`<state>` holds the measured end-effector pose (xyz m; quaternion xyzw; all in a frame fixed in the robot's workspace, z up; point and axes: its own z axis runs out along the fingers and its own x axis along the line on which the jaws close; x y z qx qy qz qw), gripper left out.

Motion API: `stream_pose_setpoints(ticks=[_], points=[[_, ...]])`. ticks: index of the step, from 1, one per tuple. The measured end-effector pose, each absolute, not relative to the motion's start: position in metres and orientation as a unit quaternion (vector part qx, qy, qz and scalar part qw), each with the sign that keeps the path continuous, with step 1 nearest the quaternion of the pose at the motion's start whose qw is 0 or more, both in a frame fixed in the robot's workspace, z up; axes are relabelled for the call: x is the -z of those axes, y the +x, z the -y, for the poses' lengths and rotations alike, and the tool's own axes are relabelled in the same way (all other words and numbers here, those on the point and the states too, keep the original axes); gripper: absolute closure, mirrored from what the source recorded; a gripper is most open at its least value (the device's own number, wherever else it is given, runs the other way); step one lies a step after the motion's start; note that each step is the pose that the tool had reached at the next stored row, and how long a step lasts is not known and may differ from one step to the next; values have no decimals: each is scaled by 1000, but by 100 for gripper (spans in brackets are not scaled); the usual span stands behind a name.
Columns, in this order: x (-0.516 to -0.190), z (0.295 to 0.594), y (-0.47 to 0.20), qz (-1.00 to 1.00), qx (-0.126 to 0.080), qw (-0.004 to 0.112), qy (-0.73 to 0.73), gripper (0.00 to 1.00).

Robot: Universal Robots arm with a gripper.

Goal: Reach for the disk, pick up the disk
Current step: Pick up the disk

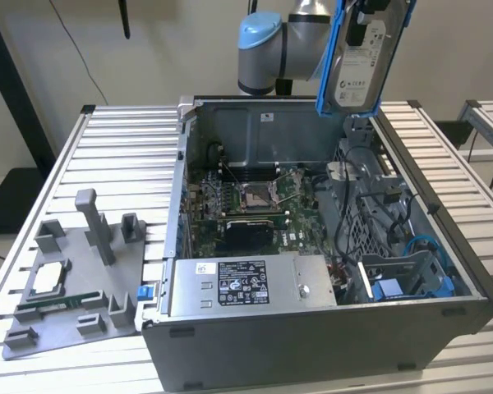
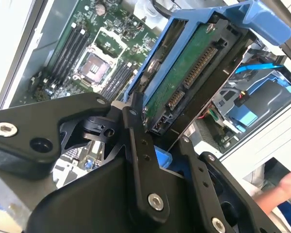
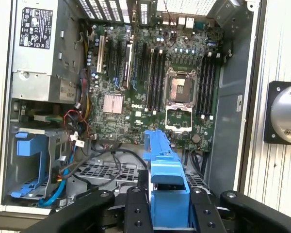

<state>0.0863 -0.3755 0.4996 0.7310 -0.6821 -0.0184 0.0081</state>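
The disk hangs tilted above the back right corner of the open computer case, label side facing the exterior view, clipped in its bright blue frame. In the second wrist view my gripper is shut on the disk, whose green circuit-board side and connector face that camera. The first wrist view sees the blue frame edge-on, clamped between the two black fingers.
Below lie the motherboard, the grey power supply box and a blue drive bay. A grey fixture tray with a small processor chip sits on the slatted table at the exterior view's left. A person's hand shows beside the case.
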Motion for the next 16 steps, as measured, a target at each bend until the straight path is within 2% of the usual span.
stream_pose_setpoints(ticks=[16], points=[[-501, 400, 87, 686, 20, 9, 727, 100]])
